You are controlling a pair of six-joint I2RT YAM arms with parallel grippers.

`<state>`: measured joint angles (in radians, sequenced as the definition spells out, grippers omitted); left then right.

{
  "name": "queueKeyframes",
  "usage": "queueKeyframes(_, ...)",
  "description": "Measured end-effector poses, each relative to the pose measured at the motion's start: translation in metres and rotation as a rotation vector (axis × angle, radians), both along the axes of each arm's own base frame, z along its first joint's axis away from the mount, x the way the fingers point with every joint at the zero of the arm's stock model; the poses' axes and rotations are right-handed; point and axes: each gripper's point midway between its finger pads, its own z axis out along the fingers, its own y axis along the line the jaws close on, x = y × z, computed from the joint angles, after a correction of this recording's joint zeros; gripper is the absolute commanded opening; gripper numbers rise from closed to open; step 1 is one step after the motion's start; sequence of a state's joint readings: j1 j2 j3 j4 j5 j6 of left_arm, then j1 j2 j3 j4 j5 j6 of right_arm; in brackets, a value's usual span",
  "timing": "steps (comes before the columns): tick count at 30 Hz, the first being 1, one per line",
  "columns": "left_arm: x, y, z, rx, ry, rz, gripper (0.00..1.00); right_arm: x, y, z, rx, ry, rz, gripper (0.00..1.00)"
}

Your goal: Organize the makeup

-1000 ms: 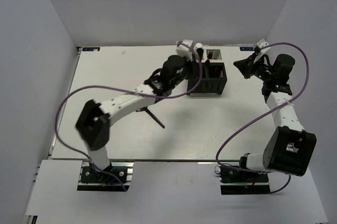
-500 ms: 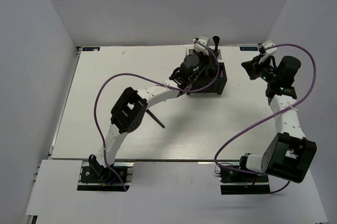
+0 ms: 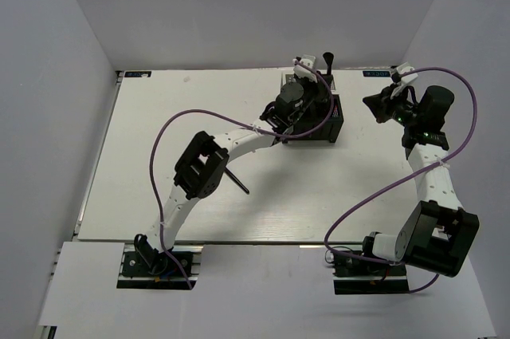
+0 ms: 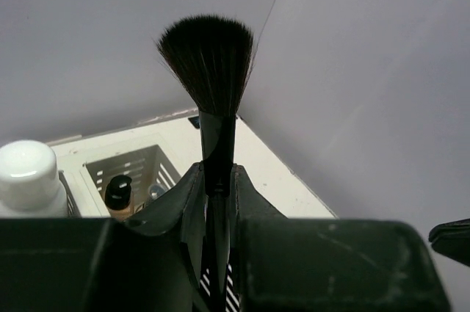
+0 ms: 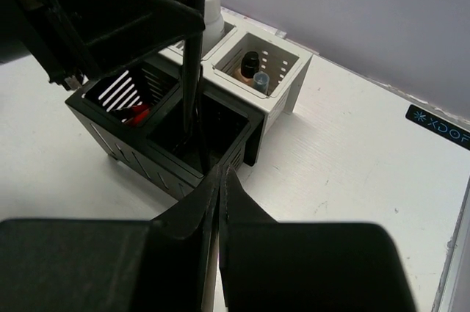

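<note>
My left gripper (image 4: pixel 218 180) is shut on the handle of a black fan-shaped brush (image 4: pixel 209 62), bristles pointing up. In the right wrist view the brush handle (image 5: pixel 194 55) hangs upright with its lower end inside the right-hand cell of the black organizer (image 5: pixel 158 169). From above, the left gripper (image 3: pixel 313 88) sits over the organizer (image 3: pixel 335 128). A white-capped bottle (image 4: pixel 28 176) and a black-capped tan bottle (image 4: pixel 117 191) stand in the white section behind. My right gripper (image 5: pixel 219 176) is shut and empty, hovering to the right of the organizer (image 3: pixel 371 104). A thin dark pencil (image 3: pixel 236 179) lies on the table.
Red items (image 5: pixel 136 114) rest in the organizer's left black cell. The white section (image 5: pixel 295 83) adjoins the black one at the back. Walls enclose the table on three sides; the table's right edge (image 5: pixel 461 216) is close to the right arm.
A second ago the left arm was further left; it has swung right and now holds the brush upright over the organizer. Little has moved in the last half second.
</note>
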<state>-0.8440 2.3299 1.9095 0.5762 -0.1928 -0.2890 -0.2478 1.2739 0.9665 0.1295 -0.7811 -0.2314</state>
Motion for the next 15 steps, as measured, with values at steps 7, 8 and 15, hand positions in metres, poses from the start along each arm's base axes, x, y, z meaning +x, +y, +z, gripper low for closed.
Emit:
queueKeyframes(7, -0.004, 0.001, -0.031, 0.056, 0.035, -0.008, 0.60, -0.006, 0.009, 0.001, 0.025, 0.005, 0.054, 0.37)
queueKeyframes(8, -0.004, 0.001, -0.035, 0.065, 0.041, -0.009, 0.60, -0.007, 0.011, 0.002, 0.027, 0.003, 0.068, 0.41)
queueKeyframes(15, -0.010, 0.006, -0.036, 0.088, 0.039, -0.015, 0.61, -0.020, 0.027, 0.004, 0.028, -0.021, 0.198, 0.89)
